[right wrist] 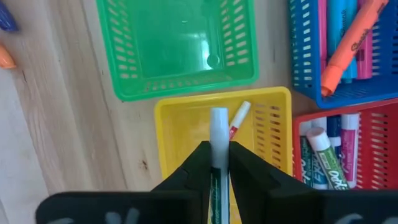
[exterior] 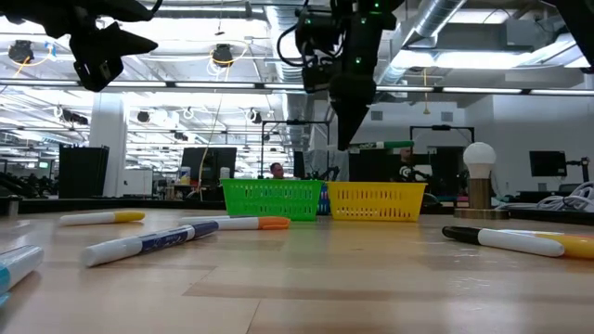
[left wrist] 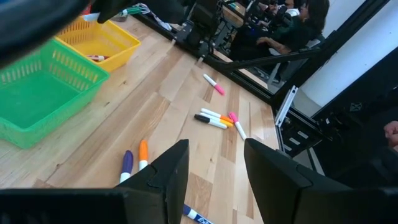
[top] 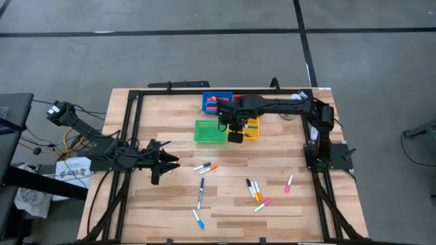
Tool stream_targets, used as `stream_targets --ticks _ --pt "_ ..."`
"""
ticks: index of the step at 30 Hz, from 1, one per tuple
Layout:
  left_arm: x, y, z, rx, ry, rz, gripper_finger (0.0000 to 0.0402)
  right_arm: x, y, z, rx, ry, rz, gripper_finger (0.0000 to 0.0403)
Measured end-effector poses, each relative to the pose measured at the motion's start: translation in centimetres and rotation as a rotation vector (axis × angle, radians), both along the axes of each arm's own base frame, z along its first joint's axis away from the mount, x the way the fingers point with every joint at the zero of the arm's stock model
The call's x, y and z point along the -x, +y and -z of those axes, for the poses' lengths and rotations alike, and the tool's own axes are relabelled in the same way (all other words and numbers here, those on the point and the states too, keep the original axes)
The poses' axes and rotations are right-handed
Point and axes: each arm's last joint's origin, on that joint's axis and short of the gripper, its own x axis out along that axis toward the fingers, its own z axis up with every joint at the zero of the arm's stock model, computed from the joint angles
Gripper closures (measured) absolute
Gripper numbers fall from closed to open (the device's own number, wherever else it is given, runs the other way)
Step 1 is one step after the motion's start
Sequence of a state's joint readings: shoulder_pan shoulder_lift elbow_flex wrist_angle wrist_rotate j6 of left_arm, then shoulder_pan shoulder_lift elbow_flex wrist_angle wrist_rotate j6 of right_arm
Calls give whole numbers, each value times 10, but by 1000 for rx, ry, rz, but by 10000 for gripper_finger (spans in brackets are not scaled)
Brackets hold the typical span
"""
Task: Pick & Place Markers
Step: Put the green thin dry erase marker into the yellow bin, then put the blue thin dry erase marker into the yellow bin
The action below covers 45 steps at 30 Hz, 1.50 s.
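The right hand [right wrist: 215, 163] hangs over the yellow tray [right wrist: 180, 134], clamped on a white-bodied marker [right wrist: 218, 134] held about level above the tray, where one red-tipped marker [right wrist: 237, 121] already lies. The main risk is a drop from height: the marker could bounce off the rim or roll against the tray's wall and tip out. It could also end up in the wrong tray, since the green tray [right wrist: 180, 87], blue tray [right wrist: 305, 68] and red tray [right wrist: 301, 124] all press close (the held marker's cap colour is hard to tell, so the right tray is a guess). There is little room between the tray walls, so the hand should release straight down.

The left hand [left wrist: 214, 171] waits with fingers partly apart and empty, above loose markers [top: 255, 190] scattered over the open front of the worktop [top: 170, 116], well away from the trays.
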State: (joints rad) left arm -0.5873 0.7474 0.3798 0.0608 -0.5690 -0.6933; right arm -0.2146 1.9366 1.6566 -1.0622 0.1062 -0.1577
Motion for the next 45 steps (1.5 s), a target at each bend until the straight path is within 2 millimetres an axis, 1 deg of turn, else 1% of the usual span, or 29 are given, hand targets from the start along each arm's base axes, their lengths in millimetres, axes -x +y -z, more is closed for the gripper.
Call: stream_targets --ticks 4,22,26,29,31,34,38,41,43,45 --pt "0 0 0 0 0 0 247 1 -4 0 0 0 11 347" --pt "0 0 0 0 0 0 247 1 -4 -1 -3 -5 20 346" --pt "0 0 0 0 0 1 247 1 -4 -1 -13 -17 71 346" --pt "0 0 0 0 0 0 247 1 -3 -1 -38 -26 180 347" --pt "0 0 0 -1 1 1 247 4 1 0 -77 2 250 347" --pt "0 -1 0 3 3 16 247 13 14 2 -156 103 306 348" --pt "0 -1 0 9 7 39 247 18 45 2 -176 202 377 348" --pt "0 -2 0 34 13 66 247 19 74 2 -110 212 422 348" --pt "1 -4 0 43 16 86 247 18 95 1 -54 186 444 348" --pt "3 -7 0 47 17 106 247 17 117 1 -40 143 450 348"
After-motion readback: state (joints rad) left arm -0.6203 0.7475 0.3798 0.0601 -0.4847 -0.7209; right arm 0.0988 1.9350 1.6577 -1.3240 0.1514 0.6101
